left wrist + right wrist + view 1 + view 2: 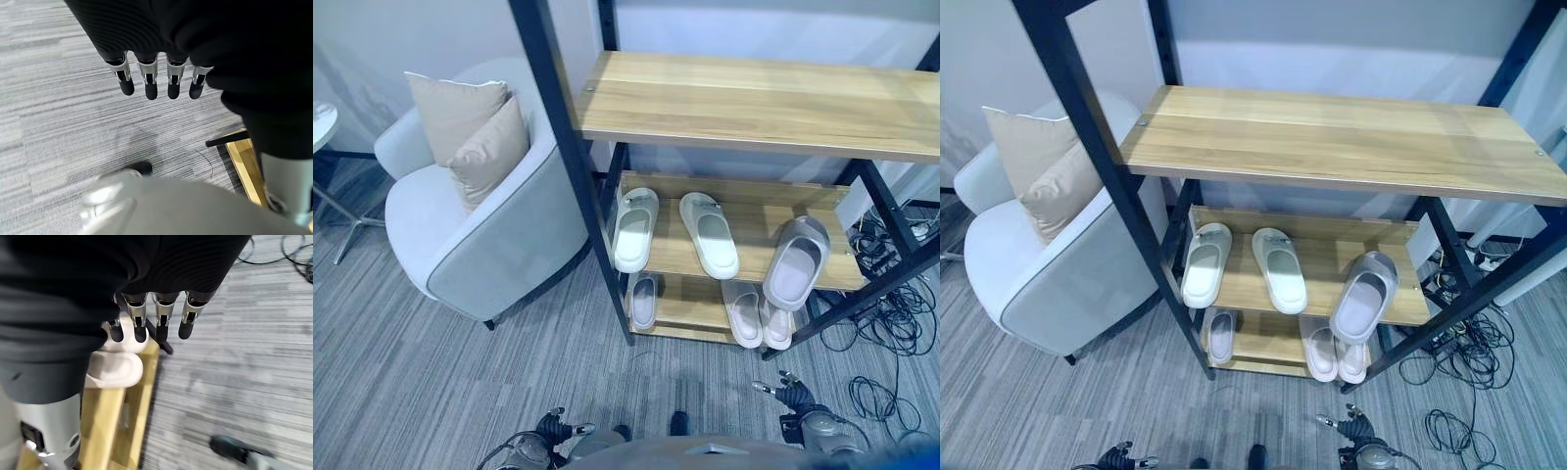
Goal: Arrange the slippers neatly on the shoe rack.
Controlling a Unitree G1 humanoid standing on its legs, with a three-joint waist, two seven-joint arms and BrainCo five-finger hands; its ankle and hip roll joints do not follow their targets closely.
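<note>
Grey slipper (796, 262) overhangs middle shelf (754, 235) front edge; hands (156, 78) (151, 313) relaxed, empty

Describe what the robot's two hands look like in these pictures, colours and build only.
Both match. The left hand has a row of silver fingers with rounded dark tips, coming out from under a black ribbed cover over the back of the hand and wrist. The right hand has the same silver fingers, dark tips and black ribbed cover. In the eye views the hands look dark with silver fingers.
</note>
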